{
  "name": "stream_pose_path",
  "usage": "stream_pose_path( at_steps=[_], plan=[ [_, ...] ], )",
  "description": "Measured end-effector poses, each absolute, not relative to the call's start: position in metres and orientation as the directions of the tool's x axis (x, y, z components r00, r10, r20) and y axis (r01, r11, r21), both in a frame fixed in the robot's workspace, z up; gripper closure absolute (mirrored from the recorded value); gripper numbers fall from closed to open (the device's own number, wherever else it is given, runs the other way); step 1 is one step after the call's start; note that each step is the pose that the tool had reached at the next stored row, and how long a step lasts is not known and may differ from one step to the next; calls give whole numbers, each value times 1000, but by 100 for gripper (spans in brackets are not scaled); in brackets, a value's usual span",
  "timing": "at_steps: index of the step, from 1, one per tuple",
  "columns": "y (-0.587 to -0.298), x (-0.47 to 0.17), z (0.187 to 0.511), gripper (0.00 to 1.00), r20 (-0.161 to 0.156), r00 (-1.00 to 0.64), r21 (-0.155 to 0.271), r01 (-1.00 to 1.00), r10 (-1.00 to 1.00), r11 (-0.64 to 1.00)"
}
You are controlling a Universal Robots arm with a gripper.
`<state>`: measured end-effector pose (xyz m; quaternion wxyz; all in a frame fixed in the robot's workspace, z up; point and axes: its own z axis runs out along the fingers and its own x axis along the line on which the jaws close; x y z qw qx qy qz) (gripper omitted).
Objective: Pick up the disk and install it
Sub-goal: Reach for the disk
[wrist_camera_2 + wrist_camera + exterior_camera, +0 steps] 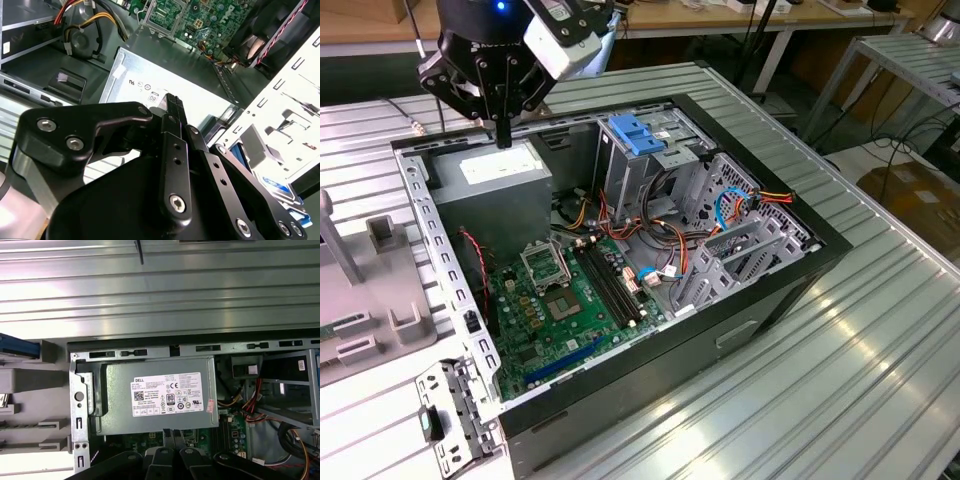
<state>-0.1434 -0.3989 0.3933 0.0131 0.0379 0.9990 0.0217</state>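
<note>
My gripper (503, 138) hangs over the back corner of the open computer case (820, 240), just above the grey power supply (490, 172). Its two black fingers are pressed together with nothing between them, as the second wrist view shows at the gripper (173, 102). In the first wrist view, a bright blue edge that looks like the disk (17, 347) lies in a grey rack outside the case, beside the power supply (155, 395). The same blue edge of the disk (280, 187) appears in the second wrist view.
Inside the case are a green motherboard (565, 300), bundles of orange and blue cables (730, 205), a grey metal drive cage (740, 255) and a short blue bracket (635, 135) with tabs. A grey fixture (370, 290) stands at the exterior view's left on the ribbed metal table (860, 380).
</note>
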Motion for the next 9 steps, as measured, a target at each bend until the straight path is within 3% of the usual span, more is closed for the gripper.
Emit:
stream_pose_path(
  at_steps=[9],
  plan=[
    [-399,-148,393,89,-24,-997,44,75,76,996]
  ],
)
